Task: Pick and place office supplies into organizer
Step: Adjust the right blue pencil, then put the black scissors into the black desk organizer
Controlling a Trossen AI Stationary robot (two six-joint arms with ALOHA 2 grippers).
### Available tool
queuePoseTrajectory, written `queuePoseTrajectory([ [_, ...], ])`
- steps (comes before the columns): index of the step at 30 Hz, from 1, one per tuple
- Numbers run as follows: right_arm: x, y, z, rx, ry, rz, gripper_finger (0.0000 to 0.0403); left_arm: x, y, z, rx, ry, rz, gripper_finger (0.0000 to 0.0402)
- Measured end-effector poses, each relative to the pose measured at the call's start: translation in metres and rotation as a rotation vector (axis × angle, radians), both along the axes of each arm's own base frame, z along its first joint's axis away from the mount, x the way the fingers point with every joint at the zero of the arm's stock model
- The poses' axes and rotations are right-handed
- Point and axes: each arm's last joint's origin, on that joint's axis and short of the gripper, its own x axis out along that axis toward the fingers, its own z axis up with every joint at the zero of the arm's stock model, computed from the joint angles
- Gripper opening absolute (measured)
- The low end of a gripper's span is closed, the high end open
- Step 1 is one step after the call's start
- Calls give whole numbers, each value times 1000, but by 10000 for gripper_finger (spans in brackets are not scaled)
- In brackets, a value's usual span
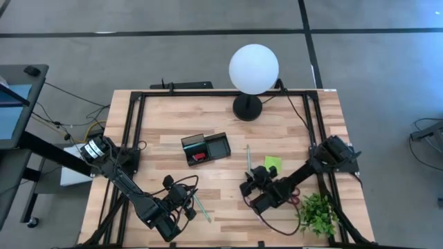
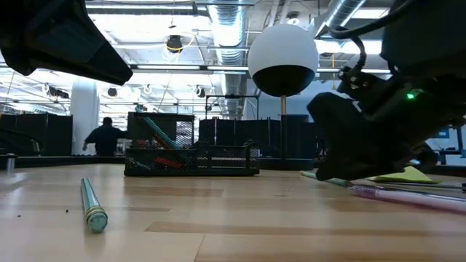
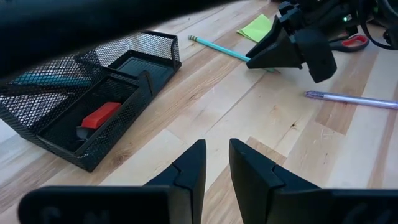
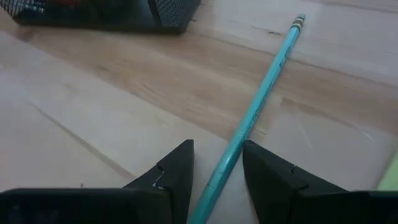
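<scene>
The black mesh organizer [image 1: 205, 147] stands mid-table and holds a red block [image 3: 99, 115] and a teal pen [image 3: 50, 79]. A teal pencil [image 1: 248, 159] lies flat on the wood, with the lime sticky pad [image 1: 273, 164] beside it. My right gripper [image 4: 217, 158] is low over the pencil's near end, open, with one finger on each side of it. A purple pen [image 3: 354, 99] and the red-handled scissors [image 3: 348, 42] lie near the right arm. My left gripper [image 3: 216, 158] hovers over bare wood near the table's front edge, its fingers a narrow gap apart. A greenish pencil [image 1: 201, 206] lies beside it. My right gripper straddles the teal pencil's shaft [image 4: 233, 149] near its plain end, coming in low and pointing along it. The pencil lies flat on the table and runs close to one finger [image 4: 261, 168]. I cannot tell whether that finger touches it.
A white globe lamp [image 1: 254, 69] stands at the far edge, and a green plant [image 1: 318, 214] sits at the near right corner. A black frame runs around the tabletop. A person [image 2: 104, 138] stands far off in the room behind.
</scene>
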Motion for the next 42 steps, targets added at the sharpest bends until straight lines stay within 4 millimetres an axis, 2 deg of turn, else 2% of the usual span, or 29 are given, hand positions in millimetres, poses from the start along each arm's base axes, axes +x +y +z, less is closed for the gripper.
queuePoseTrajectory([
  [13, 3, 5, 2, 42, -25, 11, 132, 0, 0, 0, -3, -1, -1, 65],
  [19, -10, 23, 25, 137, -16, 83, 132, 0, -1, 0, -9, -6, -2, 65],
  [23, -15, 33, 43, 156, -96, 120, 132, 1, -2, 0, -21, -18, -3, 65],
  [28, -17, 46, 38, 158, -144, 156, 132, 4, -5, -4, -12, -51, 3, 65],
  [32, -19, 58, 37, 80, -117, 285, 132, 9, -8, -14, 8, -29, -17, 65],
  [38, -25, 73, 47, -14, 73, 637, 132, 13, -13, -23, -11, 16, -56, 65],
  [42, -24, 77, 47, 65, 72, 681, 132, 12, -14, -21, 18, -5, -61, 65],
])
